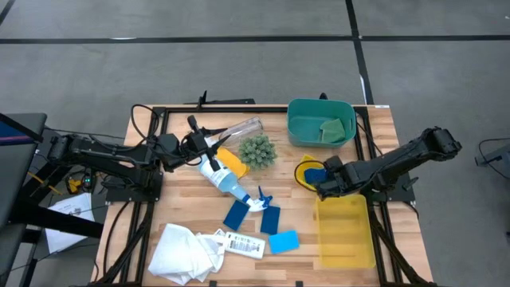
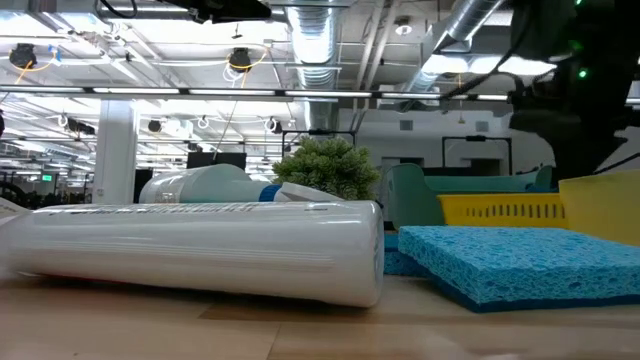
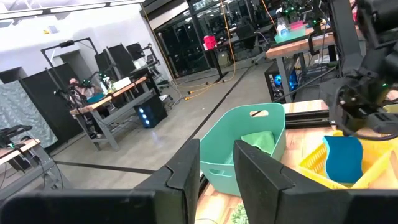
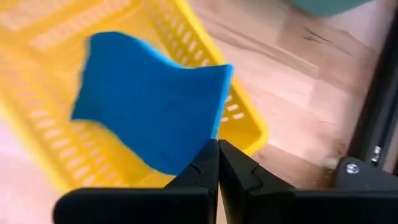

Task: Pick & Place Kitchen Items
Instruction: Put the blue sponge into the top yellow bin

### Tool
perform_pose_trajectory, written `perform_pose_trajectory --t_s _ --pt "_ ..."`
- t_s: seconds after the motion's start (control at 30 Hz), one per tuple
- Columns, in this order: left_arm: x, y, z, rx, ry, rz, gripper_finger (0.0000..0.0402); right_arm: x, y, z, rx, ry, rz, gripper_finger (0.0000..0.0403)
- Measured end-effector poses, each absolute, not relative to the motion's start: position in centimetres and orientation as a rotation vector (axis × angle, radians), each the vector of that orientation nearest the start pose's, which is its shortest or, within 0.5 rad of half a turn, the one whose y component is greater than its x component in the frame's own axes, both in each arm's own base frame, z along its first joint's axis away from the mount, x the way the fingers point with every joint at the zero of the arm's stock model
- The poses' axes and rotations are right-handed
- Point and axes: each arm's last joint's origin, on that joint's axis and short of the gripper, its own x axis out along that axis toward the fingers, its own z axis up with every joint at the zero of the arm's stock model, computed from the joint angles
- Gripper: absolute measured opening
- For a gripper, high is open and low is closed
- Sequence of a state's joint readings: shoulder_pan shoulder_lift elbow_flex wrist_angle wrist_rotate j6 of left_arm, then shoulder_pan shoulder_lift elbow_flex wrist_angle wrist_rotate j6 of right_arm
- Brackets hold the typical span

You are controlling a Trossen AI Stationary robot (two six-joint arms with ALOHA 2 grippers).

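Note:
My right gripper (image 4: 217, 148) is shut on a blue sponge (image 4: 149, 99) and hangs at the far end of the yellow bin (image 1: 344, 233). My left gripper (image 3: 217, 152) stands raised and level near the table's left side, its fingers a little apart with nothing between them. Below it the clear spray bottle (image 1: 225, 182) lies on its side, with a yellow sponge (image 1: 233, 163) and the clear cup (image 1: 240, 127) beside it. Three more blue sponges (image 1: 237, 214) lie flat at the middle front. The white cloth (image 1: 185, 251) lies crumpled at the front left. My right gripper pinches the blue sponge by one edge (image 4: 198, 144) between its two fingers. The fingers slant down from above. The sponge is lifted clear and sticks out past the fingertips, slightly bent, over a slotted yellow basket beyond the yellow bin's far end (image 4: 245, 124).
A teal bin (image 1: 320, 119) holding a green sponge (image 1: 332, 127) stands at the back, just right of centre. The spiky green plant ball (image 1: 257, 150) sits mid-table. A white labelled packet (image 1: 241, 244) lies near the front edge. The black table frame (image 1: 374, 151) runs beside the right arm.

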State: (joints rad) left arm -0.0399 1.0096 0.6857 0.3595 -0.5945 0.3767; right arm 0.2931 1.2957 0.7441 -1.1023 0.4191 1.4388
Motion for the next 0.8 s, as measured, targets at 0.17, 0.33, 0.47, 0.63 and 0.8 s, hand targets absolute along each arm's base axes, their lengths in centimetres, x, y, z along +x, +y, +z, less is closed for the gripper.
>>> perform_pose_trajectory --t_s 0.17,0.33,0.47,0.63,0.8 --pt "22.3 0.7 30.9 0.356 0.07 0.554 0.0092 18.0 5.2 19.6 0.553 1.092 -1.019 0.0001" --pt "22.3 0.7 30.9 0.356 0.07 0.554 0.0092 18.1 5.4 19.9 0.532 1.072 -1.013 0.0001" --pt "22.3 0.7 30.9 0.356 0.07 0.554 0.0092 17.8 4.1 20.0 0.529 1.077 -1.123 0.0001" --pt "22.3 0.7 30.9 0.356 0.07 0.554 0.0092 17.8 2.8 19.1 0.547 1.112 -1.143 0.0001" --pt "22.3 0.7 30.9 0.356 0.07 0.554 0.0092 18.1 2.0 18.3 0.555 1.139 -1.099 0.0001"
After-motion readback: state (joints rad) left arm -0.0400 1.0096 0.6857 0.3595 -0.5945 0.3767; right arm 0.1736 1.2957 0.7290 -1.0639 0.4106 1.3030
